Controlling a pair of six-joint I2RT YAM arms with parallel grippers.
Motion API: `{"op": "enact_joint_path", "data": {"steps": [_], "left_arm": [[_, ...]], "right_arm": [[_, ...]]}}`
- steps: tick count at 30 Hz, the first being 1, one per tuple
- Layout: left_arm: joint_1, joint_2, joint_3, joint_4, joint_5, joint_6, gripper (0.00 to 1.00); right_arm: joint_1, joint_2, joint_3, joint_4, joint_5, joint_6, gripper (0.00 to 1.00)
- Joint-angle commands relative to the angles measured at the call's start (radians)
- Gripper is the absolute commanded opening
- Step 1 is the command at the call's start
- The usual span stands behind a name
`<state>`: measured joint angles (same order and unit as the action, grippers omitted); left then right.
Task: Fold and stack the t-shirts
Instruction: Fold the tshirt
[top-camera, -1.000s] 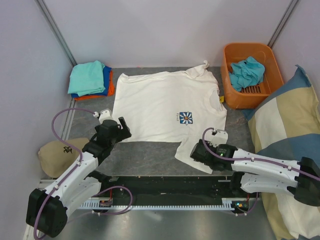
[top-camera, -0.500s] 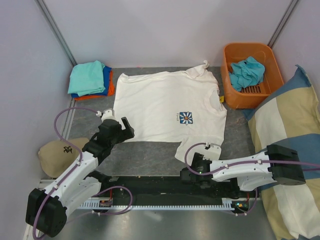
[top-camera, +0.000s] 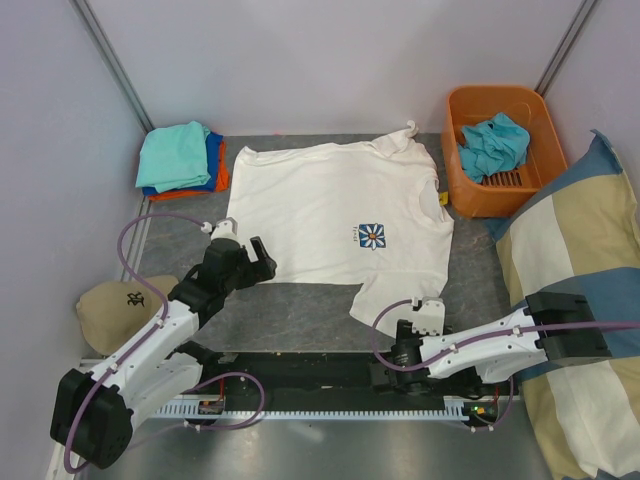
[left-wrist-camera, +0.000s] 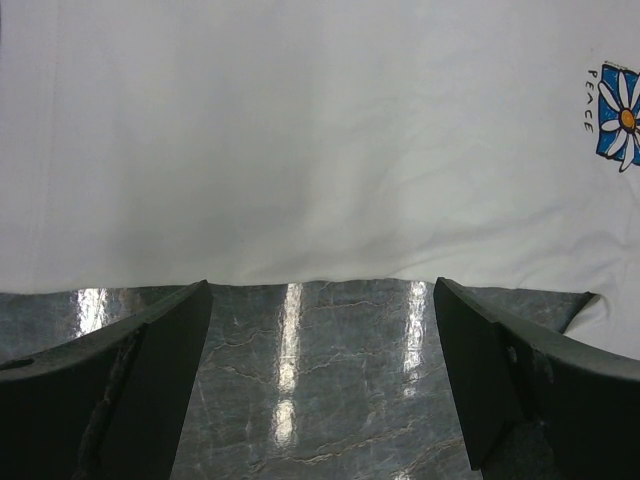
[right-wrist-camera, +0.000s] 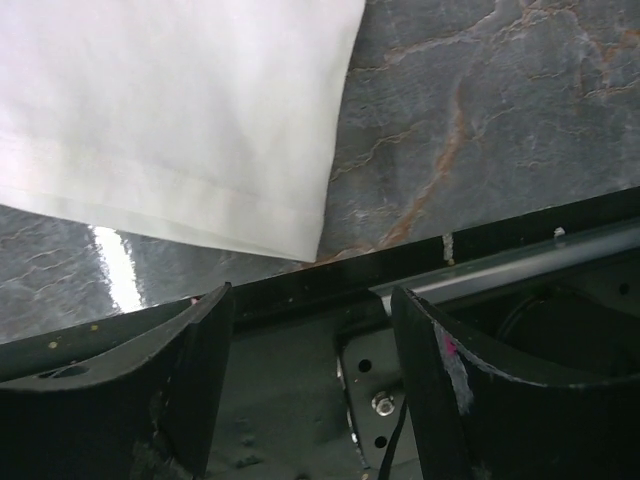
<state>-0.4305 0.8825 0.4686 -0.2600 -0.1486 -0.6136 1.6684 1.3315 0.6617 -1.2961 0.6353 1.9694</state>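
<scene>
The left gripper (top-camera: 262, 262) (left-wrist-camera: 320, 292) stands spread wide with nothing between its fingers, low over the grey marbled surface (top-camera: 300, 310) and right at the near hem of the white t-shirt (top-camera: 320, 205) (left-wrist-camera: 300, 140). That shirt lies flat and open across the middle of the surface, its flower print (top-camera: 372, 236) (left-wrist-camera: 620, 115) facing up.

The right gripper (top-camera: 388, 358) (right-wrist-camera: 310, 300) has its jaws apart too, pinching nothing. It hangs over the black rail (right-wrist-camera: 500, 270) at the near edge, just short of a hemmed corner of the white t-shirt (right-wrist-camera: 180, 130), and does not touch the cloth.

At the far left corner sits a folded pile: a teal t-shirt (top-camera: 175, 152) on top, a blue t-shirt (top-camera: 214, 150) under it and an orange t-shirt (top-camera: 222, 178) at the bottom. At the far right an orange basket (top-camera: 455, 165) holds another teal t-shirt (top-camera: 493, 145), crumpled. A tan cap (top-camera: 110, 305) lies near the left arm, and a checked cushion (top-camera: 570, 250) leans along the right side.
</scene>
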Motion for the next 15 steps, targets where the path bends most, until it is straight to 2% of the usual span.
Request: {"op": "enact_joint_path", "data": {"steps": [1,5,8,15], "left_arm": [[-0.007,0.004,0.021,0.042,0.015,-0.026,1.00],[-0.007,0.004,0.024,0.042,0.011,-0.025,1.00],[-0.007,-0.002,0.025,0.045,0.006,-0.021,1.00],[-0.008,-0.001,0.022,0.044,-0.006,-0.018,1.00]], "right_arm": [[0.008,-0.017,-0.025,-0.031,0.038,0.727,0.71],[0.010,-0.028,-0.020,-0.061,0.098,0.752,0.72],[0.002,-0.023,-0.010,-0.060,0.203,0.735,0.74],[-0.143,0.133,0.185,-0.049,0.346,0.374,0.79]]}}
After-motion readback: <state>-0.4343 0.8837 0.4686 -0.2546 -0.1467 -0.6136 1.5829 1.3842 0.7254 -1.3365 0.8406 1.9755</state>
